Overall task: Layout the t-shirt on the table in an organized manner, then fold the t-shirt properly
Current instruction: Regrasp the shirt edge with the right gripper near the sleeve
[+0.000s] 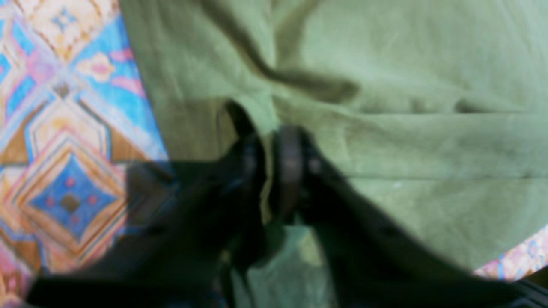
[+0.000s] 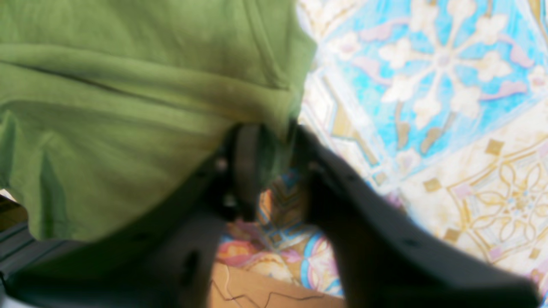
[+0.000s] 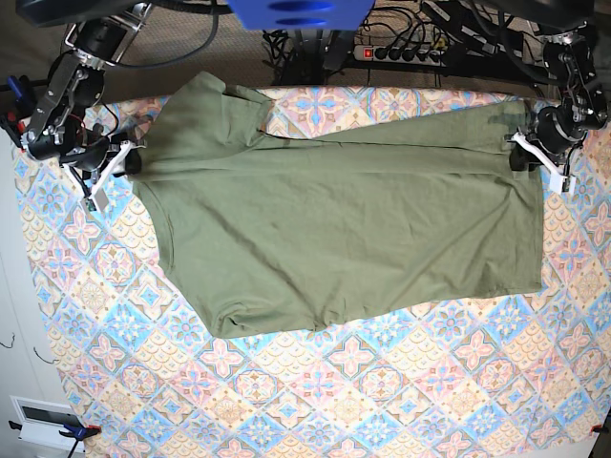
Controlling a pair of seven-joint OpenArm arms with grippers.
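The olive-green t-shirt [image 3: 334, 219] lies spread flat and sideways on the patterned table [image 3: 334, 401], sleeves toward the base view's left and hem toward its right. My right gripper [image 3: 132, 162] is at the shirt's left edge. In its wrist view the right gripper [image 2: 274, 137] is open, the t-shirt [image 2: 107, 107] edge hanging between the tips and the table [image 2: 449, 85] showing through the gap. My left gripper [image 3: 520, 153] is at the hem's far corner. Up close the left gripper [image 1: 267, 128] is narrowly open, a thin fold of the t-shirt [image 1: 406, 128] between the fingers, above the table [image 1: 64, 128].
Behind the table's far edge lie a power strip [image 3: 401, 52] and cables, beside a blue mount [image 3: 301, 11]. A white box [image 3: 43, 420] sits off the table's near-left corner. Patterned cloth stretches in front of the shirt to the near edge.
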